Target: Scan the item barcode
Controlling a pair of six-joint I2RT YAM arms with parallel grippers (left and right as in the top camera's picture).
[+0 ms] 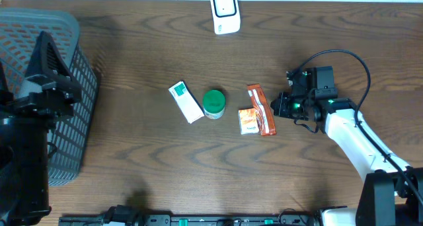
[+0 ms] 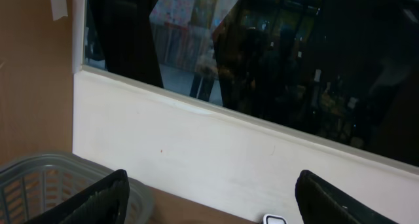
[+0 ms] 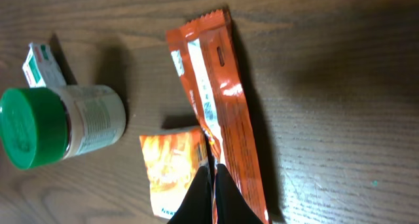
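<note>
My right gripper (image 3: 211, 175), pinched closed, hovers at the long orange packet (image 3: 216, 99), which lies crosswise to that arm; my left gripper (image 2: 213, 188), spread wide, is well apart.

1 green-lidded jar (image 1: 213, 103), 1 green-and-white box (image 1: 186, 101), 2 orange packets: long wrapper (image 1: 262, 109), small sachet (image 1: 248, 121). 1 white scanner (image 1: 225, 12), 1 grey basket (image 1: 82, 107).

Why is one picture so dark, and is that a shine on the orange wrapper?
Left wrist view: the camera faces a dark window with dim, blurry reflections; only the white wall below is lit. Right wrist view: no, a printed white stripe runs along the orange wrapper, and the green-lidded jar throws a soft shadow on the table. Overhead view: evenly lit and sharp.
</note>
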